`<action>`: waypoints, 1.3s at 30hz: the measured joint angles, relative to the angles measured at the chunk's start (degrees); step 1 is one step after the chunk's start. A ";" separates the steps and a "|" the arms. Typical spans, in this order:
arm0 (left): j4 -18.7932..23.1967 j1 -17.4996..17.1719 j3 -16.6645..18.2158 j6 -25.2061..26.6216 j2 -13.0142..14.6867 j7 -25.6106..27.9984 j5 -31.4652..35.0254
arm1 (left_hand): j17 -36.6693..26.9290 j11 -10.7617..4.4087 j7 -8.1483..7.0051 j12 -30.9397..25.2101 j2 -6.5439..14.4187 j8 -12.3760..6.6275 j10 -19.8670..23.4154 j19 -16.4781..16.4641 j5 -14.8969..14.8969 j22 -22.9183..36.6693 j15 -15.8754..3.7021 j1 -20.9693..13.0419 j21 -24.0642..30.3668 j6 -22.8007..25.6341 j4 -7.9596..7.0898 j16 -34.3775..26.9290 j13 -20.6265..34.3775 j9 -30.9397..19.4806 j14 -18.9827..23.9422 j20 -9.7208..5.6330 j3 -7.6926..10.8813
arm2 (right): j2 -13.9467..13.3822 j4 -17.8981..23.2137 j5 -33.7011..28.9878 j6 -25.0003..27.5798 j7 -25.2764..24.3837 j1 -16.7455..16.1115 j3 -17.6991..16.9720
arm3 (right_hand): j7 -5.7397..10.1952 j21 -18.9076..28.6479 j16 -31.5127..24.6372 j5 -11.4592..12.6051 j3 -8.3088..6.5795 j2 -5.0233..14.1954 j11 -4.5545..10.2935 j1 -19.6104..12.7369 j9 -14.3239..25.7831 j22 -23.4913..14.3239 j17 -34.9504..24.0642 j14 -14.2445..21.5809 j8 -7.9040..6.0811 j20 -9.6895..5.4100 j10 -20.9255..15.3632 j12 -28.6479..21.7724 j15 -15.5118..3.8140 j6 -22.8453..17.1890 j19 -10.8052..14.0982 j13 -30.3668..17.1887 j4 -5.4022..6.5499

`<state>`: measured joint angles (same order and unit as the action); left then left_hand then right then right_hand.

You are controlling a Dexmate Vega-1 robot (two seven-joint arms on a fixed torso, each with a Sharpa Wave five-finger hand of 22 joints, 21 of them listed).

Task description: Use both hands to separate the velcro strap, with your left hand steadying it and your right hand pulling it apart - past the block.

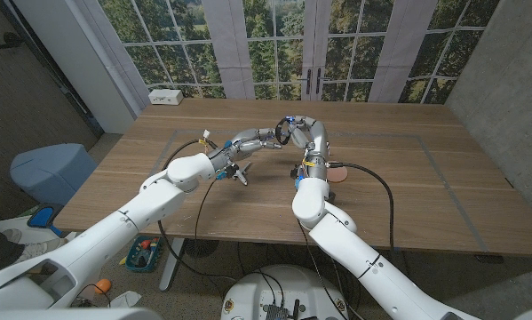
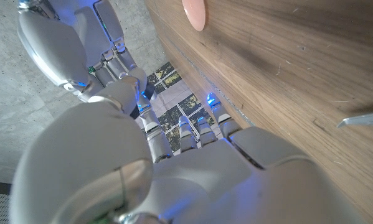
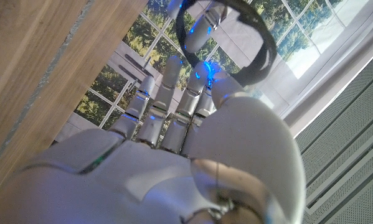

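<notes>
Above the worktop (image 1: pixel 399 178), the left robot hand (image 1: pixel 264 140) and the right robot hand (image 1: pixel 303 132) meet, the right one grasping the black velcro strap (image 1: pixel 283 131), held aloft as a loop between them.

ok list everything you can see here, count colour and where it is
velcro strap: one, black, looped, held up above the table's middle between the two hands
disc: one, pinkish, flat on the table just right of the right forearm
metal tool: one, silvery, on the table beside the left forearm; what kind is unclear
white box: one, white, far left corner of the table
cable: one, black, curving across the table right of the right arm
table: one, wooden
left hand: one, silver grey, fingers reaching to the strap
right hand: one, silver grey, fingers on the strap
</notes>
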<state>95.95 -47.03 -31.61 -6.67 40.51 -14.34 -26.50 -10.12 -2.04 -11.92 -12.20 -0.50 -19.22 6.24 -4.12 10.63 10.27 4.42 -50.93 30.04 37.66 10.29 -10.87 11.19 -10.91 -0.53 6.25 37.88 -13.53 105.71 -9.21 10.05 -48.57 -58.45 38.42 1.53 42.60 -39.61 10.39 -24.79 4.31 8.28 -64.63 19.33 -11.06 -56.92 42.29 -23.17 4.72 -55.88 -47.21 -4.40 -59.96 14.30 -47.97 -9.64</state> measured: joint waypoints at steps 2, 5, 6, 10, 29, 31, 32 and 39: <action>0.01 0.04 -0.05 0.03 -0.08 -0.05 0.00 | 0.00 -0.01 0.32 0.00 0.57 -0.30 0.00 0.00 0.00 0.00 0.12 -0.53 -0.45 1.86 -0.30 0.00 -0.20 0.00 0.09 0.00 -0.30 | -0.04 0.04 0.00 -0.13 0.10 -0.03 0.01 | 0.00 0.00 0.21 0.00 0.00 0.00 0.00 0.00 0.00 0.00 0.00 0.00 0.01 0.00 0.00 0.00 0.00 0.00 0.00 0.00 0.00; 0.01 0.11 -0.13 0.05 -0.25 -0.12 -0.03 | 0.00 -0.75 1.12 -0.07 2.45 -0.98 0.75 -0.31 -0.24 0.00 0.43 -0.74 -0.45 5.24 -0.63 0.00 -0.28 0.00 0.40 0.31 -0.68 | -0.08 0.23 0.00 -0.38 0.32 -0.11 0.02 | 0.00 0.00 0.20 0.00 0.00 0.00 0.00 0.00 0.01 0.00 -0.21 0.00 0.01 0.00 0.00 0.00 0.00 0.00 0.00 0.00 0.00; 0.01 0.12 -0.14 0.05 -0.31 -0.12 -0.06 | 0.00 -0.95 1.41 -0.33 3.23 -1.27 1.22 -0.31 -0.47 0.11 0.38 -0.64 -0.45 6.55 -0.68 0.00 -0.28 0.00 0.45 0.31 -1.06 | -0.09 0.25 0.00 -0.46 0.37 -0.14 0.02 | 0.00 0.00 0.20 0.00 0.00 0.00 0.00 0.00 0.04 0.00 -0.27 0.00 0.01 0.00 0.00 0.00 0.00 0.00 0.00 0.08 0.00; -0.01 0.14 -0.17 0.05 -0.51 -0.32 -0.42 | -0.07 -1.22 3.21 -0.39 5.93 -2.24 2.49 -0.95 -0.83 0.29 0.29 -0.42 -0.45 11.45 -1.00 0.00 -0.27 -0.14 1.16 0.48 -2.14 | -0.05 0.30 0.00 -0.79 0.40 -0.25 -0.12 | 0.00 0.22 0.20 0.01 -0.23 0.00 0.00 0.00 0.20 0.00 -0.27 0.00 0.03 0.00 0.00 -0.26 0.00 0.00 0.00 0.06 -0.24; 1.55 1.01 -0.51 1.66 0.60 -2.25 -1.22 | 0.00 -1.34 4.84 -0.39 7.69 -3.03 2.96 -1.55 -0.89 0.28 -0.64 0.17 -0.45 14.07 -0.93 0.00 -0.55 -1.45 0.82 -0.55 -3.80 | 1.97 -1.16 6.00 -2.21 0.31 -0.14 -4.62 | 0.00 0.43 0.41 -0.23 -0.47 0.11 -0.31 0.87 1.25 -0.07 -1.84 0.00 0.58 0.35 0.77 -0.70 0.00 0.00 -0.35 -1.39 0.00; 1.65 1.13 -0.55 1.76 0.67 -2.33 -1.22 | -0.01 -1.34 4.75 -0.39 7.98 -3.12 2.96 -1.55 -0.89 0.28 -0.66 -0.13 -0.44 14.14 -0.76 0.00 -0.55 -1.49 0.40 -0.55 -3.97 | 2.12 -1.44 6.65 -2.51 0.28 -0.04 -4.97 | -0.22 0.43 0.41 -0.23 -0.71 0.20 -0.39 0.97 1.36 -0.28 -1.99 0.00 0.66 0.51 0.85 -1.10 0.00 0.21 -0.51 -1.75 0.24; 1.74 1.28 -0.62 1.90 0.74 -2.44 -1.21 | -0.01 -1.34 4.75 -0.39 7.98 -3.12 2.96 -1.55 -0.89 0.28 -0.75 -0.13 -0.60 14.14 -0.69 0.00 -0.54 -1.48 0.31 -0.55 -4.04 | 2.30 -1.74 7.22 -2.82 0.24 0.06 -5.32 | -0.23 0.43 0.41 -0.23 -0.71 0.33 -0.26 1.10 1.41 -0.29 -2.09 0.00 0.67 0.51 0.98 -1.11 0.00 0.23 -0.51 -1.92 0.24; 2.14 1.89 -0.86 2.49 0.97 -2.69 -0.97 | -0.01 -1.65 4.77 0.00 8.21 -2.84 2.64 -1.54 -0.89 0.27 -0.75 -0.36 -0.88 14.57 -0.45 0.00 -0.54 -1.45 0.31 -0.54 -4.27 | 3.04 -3.21 10.80 -4.31 0.44 0.56 -6.95 | -1.35 0.64 0.41 -0.25 -0.88 0.55 -0.50 1.32 2.48 -0.29 -2.66 -0.44 0.67 0.71 2.38 -1.55 0.00 0.32 -0.72 -3.46 0.40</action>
<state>98.09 -45.13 -32.47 -4.18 41.49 -17.03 -27.47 -10.13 -3.70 -7.15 -12.20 7.71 -22.06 8.88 -5.66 9.74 10.54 3.68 -51.29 29.15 52.23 9.84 -10.87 10.65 -12.36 -0.21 5.71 33.61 -10.50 102.50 1.59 5.75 -48.13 -57.88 31.47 0.18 43.24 -39.20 10.15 -25.67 4.86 7.78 -63.30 21.80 -11.35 -59.58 41.85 -22.50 5.44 -53.50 -48.76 -4.40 -59.65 13.58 -51.43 -9.24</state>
